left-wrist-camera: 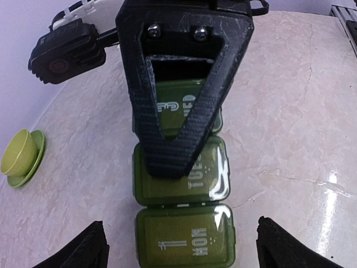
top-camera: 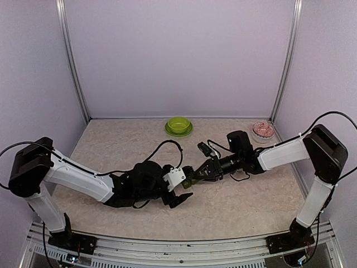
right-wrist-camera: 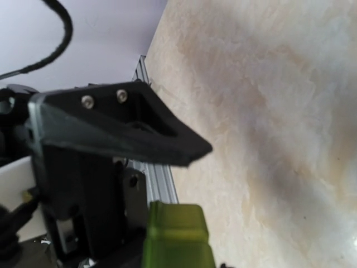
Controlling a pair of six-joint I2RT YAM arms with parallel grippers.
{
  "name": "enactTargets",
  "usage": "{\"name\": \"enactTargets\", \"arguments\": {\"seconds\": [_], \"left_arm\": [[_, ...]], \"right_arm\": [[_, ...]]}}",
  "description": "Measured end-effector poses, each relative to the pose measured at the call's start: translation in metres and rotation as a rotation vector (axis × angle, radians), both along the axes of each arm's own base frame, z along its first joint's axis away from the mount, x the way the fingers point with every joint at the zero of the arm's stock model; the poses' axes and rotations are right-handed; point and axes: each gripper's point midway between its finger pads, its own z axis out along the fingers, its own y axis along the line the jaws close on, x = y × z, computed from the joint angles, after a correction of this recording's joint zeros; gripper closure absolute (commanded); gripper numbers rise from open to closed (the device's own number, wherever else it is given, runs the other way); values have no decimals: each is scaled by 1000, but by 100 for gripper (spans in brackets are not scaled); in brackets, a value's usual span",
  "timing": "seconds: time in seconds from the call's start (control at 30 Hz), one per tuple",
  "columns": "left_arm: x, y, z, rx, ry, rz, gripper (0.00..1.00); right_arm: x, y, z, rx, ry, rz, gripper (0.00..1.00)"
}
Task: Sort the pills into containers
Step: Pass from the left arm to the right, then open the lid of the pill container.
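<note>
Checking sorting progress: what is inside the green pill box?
The pill box looks closed at every lid that shows, so nothing inside can be seen. The right hand lies across two lids, hiding much of both.

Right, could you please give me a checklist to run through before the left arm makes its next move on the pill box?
1. Right gripper jaws closed on the pill box: ok.
2. Left gripper jaws open, one fingertip on either side of the box's MON end: ok.
3. MON lid uncovered: ok.
4. TUE lid and WED lid uncovered: not ok, the right gripper's finger lies across them.
5. Pills located: cannot tell, none can be made out for certain in any view.
6. Green bowl well apart from both arms: ok.
</note>
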Motion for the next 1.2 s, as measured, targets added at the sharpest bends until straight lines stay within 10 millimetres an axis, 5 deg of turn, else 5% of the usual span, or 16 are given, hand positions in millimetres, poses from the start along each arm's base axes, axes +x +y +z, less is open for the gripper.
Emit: {"name": "enactTargets", "arguments": {"seconds": [0.43,1.2], "left_arm": [[-14,14,28,-29,-161,21,24],[-4,4,27,24,-255,62,49]], "right_arm": [[0,2,22,54,-5,1,89],[-3,0,24,57,0,0,89]]}}
